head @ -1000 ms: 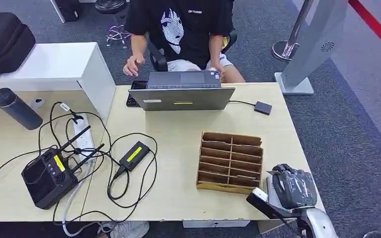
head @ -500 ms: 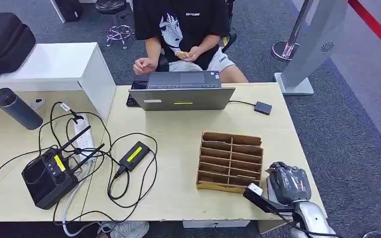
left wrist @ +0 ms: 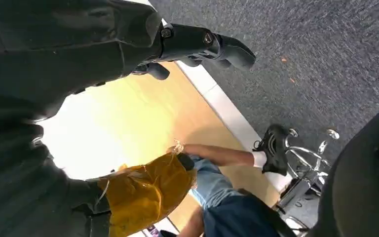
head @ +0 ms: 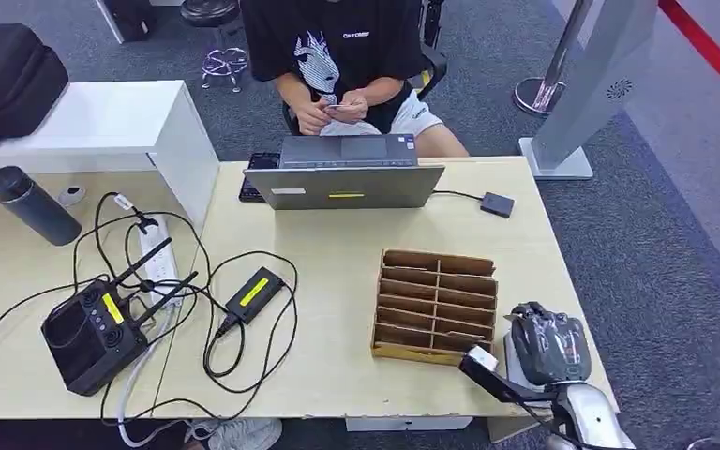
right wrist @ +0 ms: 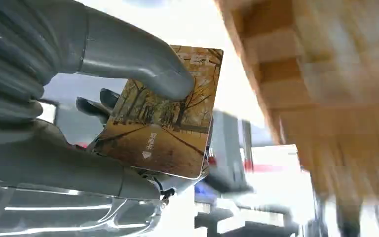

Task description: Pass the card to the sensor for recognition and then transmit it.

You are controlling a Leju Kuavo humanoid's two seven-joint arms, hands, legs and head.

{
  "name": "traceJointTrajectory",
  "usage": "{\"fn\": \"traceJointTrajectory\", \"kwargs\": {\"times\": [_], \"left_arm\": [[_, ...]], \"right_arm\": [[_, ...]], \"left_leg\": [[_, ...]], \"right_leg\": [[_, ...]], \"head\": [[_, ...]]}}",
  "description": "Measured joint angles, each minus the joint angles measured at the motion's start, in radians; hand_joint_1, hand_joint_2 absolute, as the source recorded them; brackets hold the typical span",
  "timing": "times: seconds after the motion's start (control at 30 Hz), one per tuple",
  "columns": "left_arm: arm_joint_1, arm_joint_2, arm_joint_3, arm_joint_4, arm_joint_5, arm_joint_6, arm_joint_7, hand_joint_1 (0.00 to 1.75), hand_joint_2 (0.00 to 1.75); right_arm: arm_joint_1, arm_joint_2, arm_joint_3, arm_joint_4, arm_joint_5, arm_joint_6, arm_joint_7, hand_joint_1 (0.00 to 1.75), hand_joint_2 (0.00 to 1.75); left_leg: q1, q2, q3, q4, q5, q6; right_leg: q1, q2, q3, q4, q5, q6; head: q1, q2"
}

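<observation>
Right hand (head: 549, 345) first: you have it low over the near right corner of the light wooden bench (head: 347, 244), palm down, its silver forearm coming up from the bench's front edge. In the right wrist view the thick grey thumb (right wrist: 143, 59) presses one card printed with an autumn tree avenue (right wrist: 163, 113) against the darker fingers, so the card is grasped and sits inside the hand. Just beside the hand, on its left, stands one brown cardboard sorting rack with two columns of slots (head: 436, 305). Beyond the rack you see one grey laptop (head: 354, 176) and one seated person in a black T-shirt (head: 347, 52). Your left hand (left wrist: 54, 59) hangs over grey carpet, dark fingers (left wrist: 217, 44) stretched out and holding nothing.
</observation>
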Motion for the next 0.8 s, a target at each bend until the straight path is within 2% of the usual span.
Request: {"fn": "traceJointTrajectory", "kwargs": {"times": [0.13,0.23,0.3,0.4,0.53,0.63,0.73,0.8], "left_arm": [[0.000,0.000,0.000,0.000,0.000,0.005,-0.001,0.00,1.75],[-0.001,0.000,0.000,0.000,-0.006,0.005,-0.001,0.00,1.75],[-0.001,0.000,-0.001,0.000,-0.011,0.002,0.000,0.00,1.75],[-0.004,0.002,-0.006,0.000,-0.023,-0.007,0.000,0.00,1.75],[-0.007,0.008,-0.020,0.000,-0.033,-0.018,0.000,0.00,1.75],[-0.008,0.014,-0.032,0.000,-0.048,-0.034,-0.004,0.00,1.75],[-0.013,0.022,-0.050,0.000,-0.068,-0.050,-0.011,0.00,1.75],[-0.019,0.028,-0.058,0.000,-0.072,-0.055,-0.014,0.00,1.75]], "right_arm": [[0.032,0.004,-0.004,-0.138,0.017,-0.106,-0.008,1.75,1.75],[0.017,0.017,-0.005,-0.240,-0.020,-0.120,-0.037,1.75,1.75],[-0.032,0.034,0.002,-0.275,-0.049,-0.109,-0.053,1.75,1.75],[-0.133,0.063,0.027,-0.286,-0.068,-0.075,-0.055,1.75,1.75],[-0.298,0.115,0.077,-0.237,-0.105,-0.032,-0.053,1.75,1.75],[-0.440,0.177,0.139,-0.158,-0.114,0.062,-0.031,1.75,1.75],[-0.608,0.260,0.218,-0.022,-0.113,0.200,0.033,1.75,1.75],[-0.703,0.308,0.258,0.073,-0.122,0.216,0.053,1.75,1.75]], "left_leg": [[0.000,0.000,0.000,0.000,0.000,0.000],[0.000,0.001,-0.002,-0.001,0.000,0.000],[0.000,0.002,-0.001,-0.001,0.000,0.000],[0.000,0.003,-0.001,-0.001,0.002,-0.002],[0.001,0.004,-0.001,-0.001,0.005,-0.004],[0.001,0.005,-0.001,-0.001,0.006,-0.005],[0.001,0.006,-0.001,-0.001,0.008,-0.007],[0.001,0.003,-0.003,-0.001,0.010,-0.008]], "right_leg": [[0.000,0.000,0.000,0.000,0.000,0.000],[0.000,0.001,0.000,0.001,0.000,0.000],[0.000,0.002,-0.001,0.001,0.000,0.000],[0.000,0.003,0.000,0.002,0.002,-0.002],[0.000,0.004,-0.002,0.002,0.004,-0.004],[0.000,0.005,-0.004,0.004,0.006,-0.005],[0.000,0.007,-0.007,0.006,0.007,-0.006],[0.000,0.005,-0.008,0.006,0.007,-0.006]], "head": [[0.000,0.000],[0.000,0.000],[0.000,0.000],[0.000,0.000],[0.000,0.000],[0.000,0.000],[-0.001,0.000],[0.000,0.000]]}}
